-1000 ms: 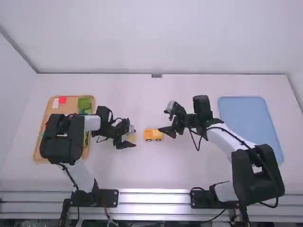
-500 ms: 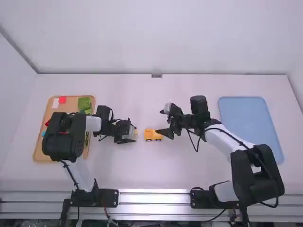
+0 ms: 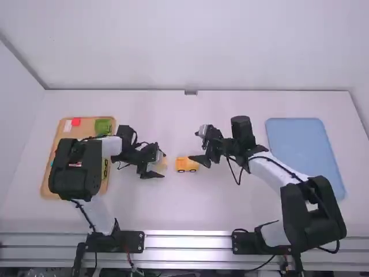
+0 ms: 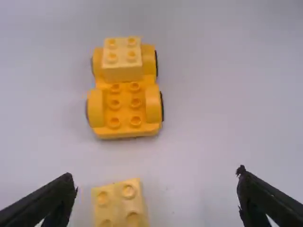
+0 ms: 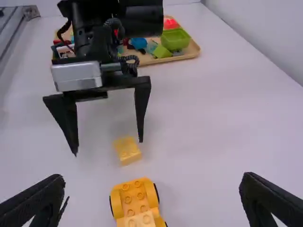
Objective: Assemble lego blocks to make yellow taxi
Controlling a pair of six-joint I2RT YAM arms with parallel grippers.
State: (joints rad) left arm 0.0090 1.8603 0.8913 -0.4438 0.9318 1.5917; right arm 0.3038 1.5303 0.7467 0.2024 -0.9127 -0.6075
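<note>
Left wrist view: little bumps on yellow car (image 4: 124, 106) and loose yellow block (image 4: 116, 205), the block near left fingers (image 3: 151, 174), spread wide like right fingers (image 3: 199, 159). High view: blue tray (image 3: 295, 138) on white tabletop (image 3: 190, 210), white wall (image 3: 173, 46) behind.

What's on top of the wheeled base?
A pale yellow block covers one end of the wheeled base; six bare studs show beside it. Whatever is under the block is hidden.

In the high view, open table (image 3: 190, 208) runs across the upper middle and down the lower middle. At centre, block (image 4: 119, 208) and car (image 3: 186, 165) stand in the way, left gripper (image 3: 162, 165) by the block, right gripper (image 3: 194, 146) by the car.
</note>
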